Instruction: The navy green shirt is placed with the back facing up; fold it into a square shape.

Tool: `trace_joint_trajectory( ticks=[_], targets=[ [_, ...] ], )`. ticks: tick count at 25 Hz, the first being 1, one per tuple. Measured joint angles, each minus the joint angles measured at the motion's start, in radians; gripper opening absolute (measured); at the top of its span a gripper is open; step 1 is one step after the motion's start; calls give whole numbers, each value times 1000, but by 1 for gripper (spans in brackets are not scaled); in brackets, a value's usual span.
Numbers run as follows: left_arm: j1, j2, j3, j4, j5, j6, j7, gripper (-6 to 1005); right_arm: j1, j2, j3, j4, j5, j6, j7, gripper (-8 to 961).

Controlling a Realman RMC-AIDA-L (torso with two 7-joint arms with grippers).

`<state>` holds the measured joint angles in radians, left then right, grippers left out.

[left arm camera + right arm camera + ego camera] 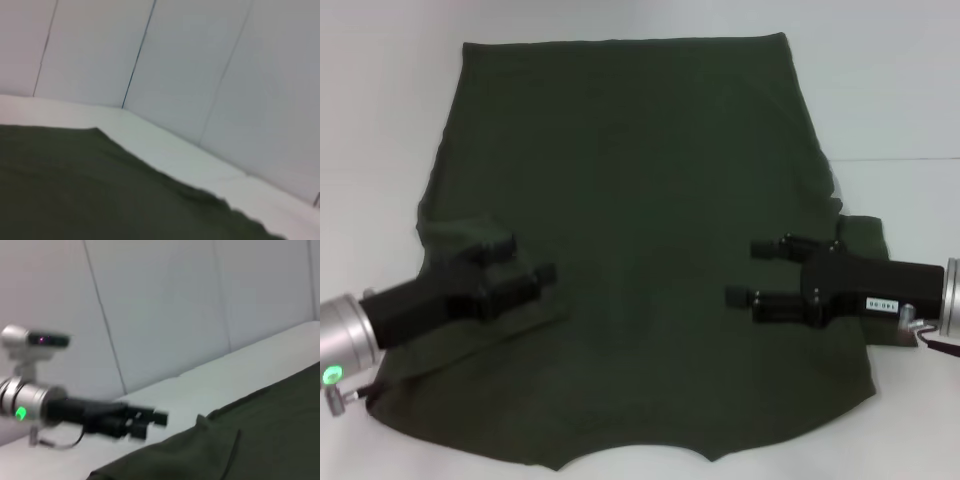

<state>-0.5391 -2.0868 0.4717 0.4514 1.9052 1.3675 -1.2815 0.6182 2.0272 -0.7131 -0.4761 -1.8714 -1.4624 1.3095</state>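
So the navy green shirt (630,240) is spread flat on a plain white worktop (380,120), taking up most of the middle. Its nearest edge curves in at the centre with two small points either side, and the straight far edge runs across the back. The fabric is mostly smooth, with a bit of bunching at the near left.

Left gripper (535,262) comes in low from the near left, over the shirt's left side. Its fingers are spread apart, and it's not pinching cloth. Right gripper (745,272) reaches in from the right over the shirt's right side, fingers spread apart with dark fabric showing between them, nothing held.

The shirt's right edge has a small flap (865,235) sticking out behind the right gripper.

Further back, the wrist views show the worktop running to a pale panelled wall (200,65) with thin dark seams.
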Motion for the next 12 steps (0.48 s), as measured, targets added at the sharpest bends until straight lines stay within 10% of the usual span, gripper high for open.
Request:
trace_joint_trajectory(
  ticks=[6, 12],
  targets=[
    [47, -21, 0, -2, 9, 43, 65, 828, 33, -11, 52, -10, 3, 39, 148, 944],
    [50, -27, 0, -30, 11, 105, 99, 829, 83, -81, 45, -27, -3, 44, 450, 944]
  ],
)
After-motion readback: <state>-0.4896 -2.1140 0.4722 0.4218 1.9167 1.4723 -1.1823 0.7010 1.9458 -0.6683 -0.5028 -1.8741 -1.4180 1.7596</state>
